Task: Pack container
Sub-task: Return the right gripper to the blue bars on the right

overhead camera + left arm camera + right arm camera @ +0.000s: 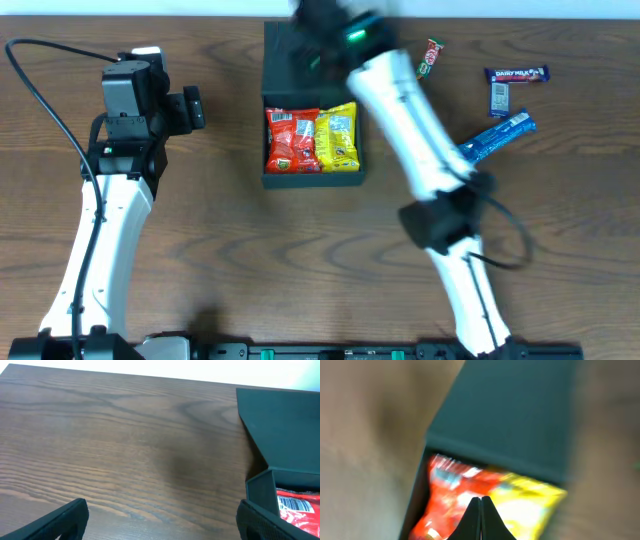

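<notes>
- Overhead: container (pixel 312 178), black square box on the wooden bench (pixel 220 250), at centre of the far half. Its flap lid (pixel 285 70) lies open flat toward the far edge, hinge on the far side, so box plus lid run long from near to far.
- Overhead: inside, a red snack packet (pixel 291 140) on the left and a yellow snack packet (pixel 338 137) on the right, side by side, both lengthwise near-to-far.
- Overhead: right arm (pixel 410 130) crosses diagonally over the lid, blurred. Left pincer (pixel 192 108) sits left of the box, apart from it.
- Overhead: loose bars right of the box: a small red-green bar (pixel 430 58), a purple chocolate bar (pixel 517 75), a blue wrapper (pixel 497 137).
- Left wrist: fingertips (pixel 60 522) spread wide, nothing between them; box corner and red packet (pixel 299 510) at the right edge, lid (pixel 285 430) beyond.
- Right wrist: right pincer (pixel 481 519) pressed together, empty, above the red and yellow packets; view blurred, lid (pixel 515 415) above.
</notes>
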Robot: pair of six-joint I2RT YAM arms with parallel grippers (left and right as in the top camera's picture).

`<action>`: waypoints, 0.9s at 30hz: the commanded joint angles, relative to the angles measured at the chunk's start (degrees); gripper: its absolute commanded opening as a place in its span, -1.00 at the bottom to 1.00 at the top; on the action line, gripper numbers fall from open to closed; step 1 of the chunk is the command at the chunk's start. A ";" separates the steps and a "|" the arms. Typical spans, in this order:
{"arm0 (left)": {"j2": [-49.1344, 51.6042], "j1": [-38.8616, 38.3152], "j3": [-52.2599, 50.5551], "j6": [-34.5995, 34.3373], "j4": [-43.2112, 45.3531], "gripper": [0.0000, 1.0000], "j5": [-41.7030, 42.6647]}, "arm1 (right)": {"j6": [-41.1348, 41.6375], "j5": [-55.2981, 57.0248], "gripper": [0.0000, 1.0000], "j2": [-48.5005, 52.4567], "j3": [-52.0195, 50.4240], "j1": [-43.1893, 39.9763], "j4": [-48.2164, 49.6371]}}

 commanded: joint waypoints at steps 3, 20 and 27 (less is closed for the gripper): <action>0.50 0.24 -0.33 0.81 -0.09 0.91 -0.31 | -0.70 12.92 -0.97 -5.86 0.70 -8.55 0.28; 1.44 0.24 -0.33 -2.89 3.15 0.91 1.27 | 0.66 18.84 -0.97 -4.37 0.59 -25.11 0.11; 2.58 0.24 -0.33 -4.39 4.63 0.91 1.57 | 17.70 14.08 -0.97 1.55 0.57 -32.85 -8.24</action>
